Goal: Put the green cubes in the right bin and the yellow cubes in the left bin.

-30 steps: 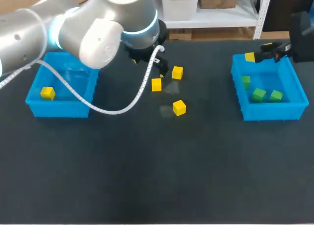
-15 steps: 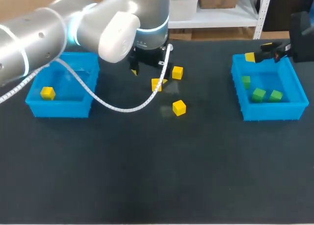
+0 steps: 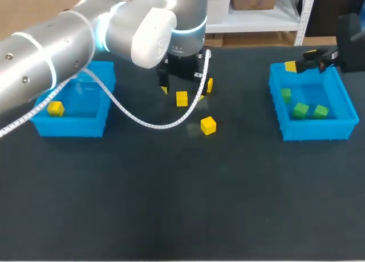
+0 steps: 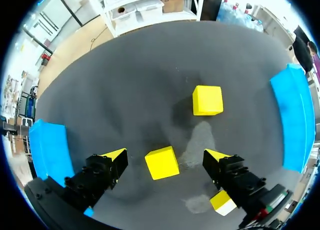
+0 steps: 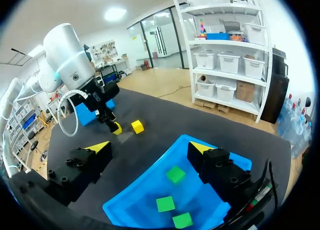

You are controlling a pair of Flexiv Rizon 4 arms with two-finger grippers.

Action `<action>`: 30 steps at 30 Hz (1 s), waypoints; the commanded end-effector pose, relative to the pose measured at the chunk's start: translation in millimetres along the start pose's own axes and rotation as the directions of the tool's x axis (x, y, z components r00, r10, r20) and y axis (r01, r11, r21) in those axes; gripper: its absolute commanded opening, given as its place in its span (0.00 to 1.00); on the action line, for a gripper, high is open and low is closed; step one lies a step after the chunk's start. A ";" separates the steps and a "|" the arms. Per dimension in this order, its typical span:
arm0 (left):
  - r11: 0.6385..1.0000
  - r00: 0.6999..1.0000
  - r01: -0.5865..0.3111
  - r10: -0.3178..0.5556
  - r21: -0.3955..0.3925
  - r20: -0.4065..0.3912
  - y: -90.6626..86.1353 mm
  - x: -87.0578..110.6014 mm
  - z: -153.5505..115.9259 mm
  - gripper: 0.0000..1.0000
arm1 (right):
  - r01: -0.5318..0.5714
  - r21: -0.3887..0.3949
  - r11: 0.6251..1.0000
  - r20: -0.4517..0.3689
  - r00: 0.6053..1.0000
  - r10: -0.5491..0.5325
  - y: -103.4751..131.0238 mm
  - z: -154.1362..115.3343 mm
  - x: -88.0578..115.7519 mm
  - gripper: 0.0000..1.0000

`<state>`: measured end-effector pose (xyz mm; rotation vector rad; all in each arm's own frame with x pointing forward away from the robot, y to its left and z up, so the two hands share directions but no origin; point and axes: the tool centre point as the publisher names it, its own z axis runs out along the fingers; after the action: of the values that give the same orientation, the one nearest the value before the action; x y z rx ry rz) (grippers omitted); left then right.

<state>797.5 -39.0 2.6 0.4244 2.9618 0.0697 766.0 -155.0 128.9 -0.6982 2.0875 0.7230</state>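
Straddling a yellow cube point(image 3: 181, 98), the left gripper point(image 4: 166, 156) is spread wide, fingers either side, neither touching, so nothing is grasped. Right gripper point(image 5: 150, 149) hangs open and empty over the right bin point(image 3: 311, 135), which holds three green cubes point(image 3: 301, 109). One binned yellow cube point(image 3: 55, 108) is in the left bin point(image 3: 68, 128).

Risks:
- The cube looks slightly skewed to the fingers, so closing may catch its corners and spin it out.
- A second yellow cube point(image 4: 222, 202) lies near one finger, with the white cable point(image 3: 142, 122) looping close; a swing toward the left bin could drag it.

A third yellow cube point(image 4: 207, 99) sits ahead, apart. Table point(image 3: 171, 216) is dark and matte, with pale smudges by the cubes. Tight around the target, open toward both bins.
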 end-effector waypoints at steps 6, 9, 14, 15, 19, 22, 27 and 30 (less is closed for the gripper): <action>1.000 0.999 0.002 -0.002 -0.014 -0.040 -2.1 -1.3 10.3 1.00 | 0.001 -0.001 1.000 0.001 1.000 -0.001 0.2 -1.0 0.3 1.00; 1.000 0.999 -0.002 0.001 -0.018 -0.045 -2.4 0.0 12.6 1.00 | 0.001 -0.001 1.000 0.001 1.000 -0.001 0.2 -1.0 0.3 1.00; 1.000 0.998 -0.010 0.009 -0.019 -0.063 0.3 7.3 15.8 1.00 | 0.001 -0.001 1.000 0.001 1.000 -0.001 0.2 -1.0 0.3 1.00; 1.000 0.998 -0.015 0.014 -0.019 -0.067 1.3 9.2 16.1 1.00 | 0.001 -0.001 1.000 0.001 1.000 -0.001 0.2 -1.0 0.3 1.00; 1.000 0.997 -0.019 0.017 -0.019 -0.073 6.9 16.9 16.3 0.49 | 0.001 -0.001 1.000 0.001 1.000 -0.001 0.2 -1.0 0.3 1.00; 0.999 0.997 -0.028 0.026 -0.025 -0.074 8.7 20.4 15.5 0.00 | 0.001 -0.001 1.000 0.001 1.000 -0.001 0.2 -1.0 0.3 1.00; 0.999 0.996 -0.045 0.043 -0.023 -0.072 10.0 24.8 12.9 0.00 | 0.001 -0.001 1.000 0.001 1.000 -0.001 0.2 -1.0 0.3 1.00; 0.999 0.997 -0.049 0.048 -0.018 -0.068 10.4 25.9 10.8 0.00 | 0.001 -0.001 1.000 0.001 1.000 -0.001 0.2 -1.0 0.3 1.00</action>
<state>782.9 -25.8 -13.2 0.4982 3.0254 0.1338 765.9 -155.0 128.9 -0.6983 2.0875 0.7231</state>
